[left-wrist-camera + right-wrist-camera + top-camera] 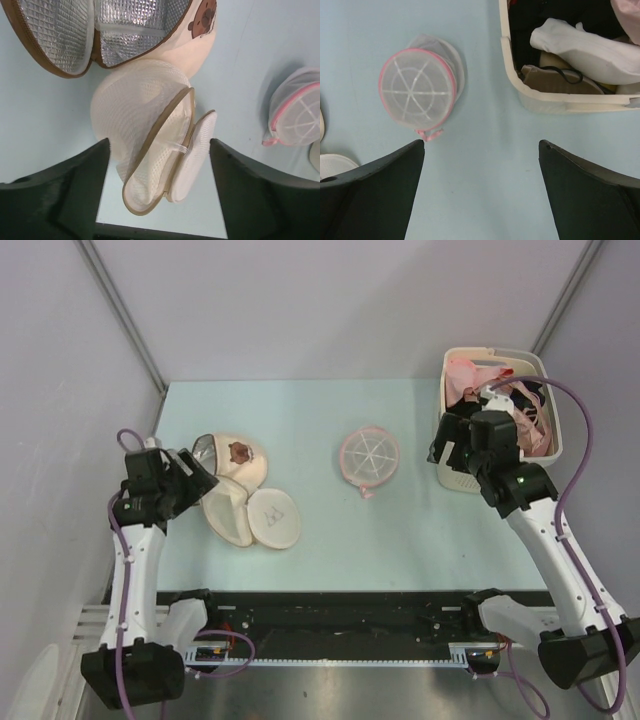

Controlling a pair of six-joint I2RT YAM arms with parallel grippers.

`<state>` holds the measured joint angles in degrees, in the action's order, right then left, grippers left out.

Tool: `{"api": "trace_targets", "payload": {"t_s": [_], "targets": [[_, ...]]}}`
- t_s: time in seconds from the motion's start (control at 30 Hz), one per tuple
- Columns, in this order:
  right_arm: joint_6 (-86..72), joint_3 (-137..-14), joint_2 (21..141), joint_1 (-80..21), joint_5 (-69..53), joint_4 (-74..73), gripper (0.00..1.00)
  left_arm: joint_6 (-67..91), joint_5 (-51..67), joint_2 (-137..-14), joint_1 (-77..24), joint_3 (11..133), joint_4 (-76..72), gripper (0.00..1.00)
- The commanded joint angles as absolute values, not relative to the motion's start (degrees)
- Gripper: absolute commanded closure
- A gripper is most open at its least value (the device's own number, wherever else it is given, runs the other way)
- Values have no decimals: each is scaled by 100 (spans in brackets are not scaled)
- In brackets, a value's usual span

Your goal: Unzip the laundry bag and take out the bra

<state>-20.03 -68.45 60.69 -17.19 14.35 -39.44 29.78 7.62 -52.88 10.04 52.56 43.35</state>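
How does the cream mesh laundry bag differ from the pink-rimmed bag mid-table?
The laundry bag is cream with brown trim; the other is pale with a pink rim and white spokes. The laundry bag bulges in a dome and gapes open; the other stands up, its flat lid shut. Both are round mesh on the table.

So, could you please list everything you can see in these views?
laundry bag: one, cream mesh, brown trim, open, table's left
domed case: one, beige, silver lining, open, behind the laundry bag
mesh bag: one, pink rim, white spokes, table centre
basket: one, cream, far right
pink garment: one, pale pink, in basket
other clothes: several, black and white, in basket
table: one, pale blue
left gripper: one, black, open, over the laundry bag
right gripper: one, black, open, beside the basket
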Motion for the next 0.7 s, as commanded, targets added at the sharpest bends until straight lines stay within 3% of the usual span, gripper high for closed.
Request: {"api": "trace_targets", "payload": {"t_s": [0.0,0.03,0.27,0.4,0.67], "targets": [[-2074,-6899,6029,-1977,1714,-4140,0,3102,475,-4397,1046,5502,4281,7],[-2092,-6899,6021,-2082,1740,-4148,0,3120,388,-4221,1046,5528,4228,0],[-2171,-6899,6099,-2600,1959,-4315,1,2875,614,-3841,1046,6064,4220,0],[-2294,-6891,6231,-2917,2302,-4482,0,2611,1536,-3683,941,5925,3983,0],[-2478,-6698,6320,-3164,2654,-4386,0,2654,2004,-3577,747,5476,3771,0]]}}
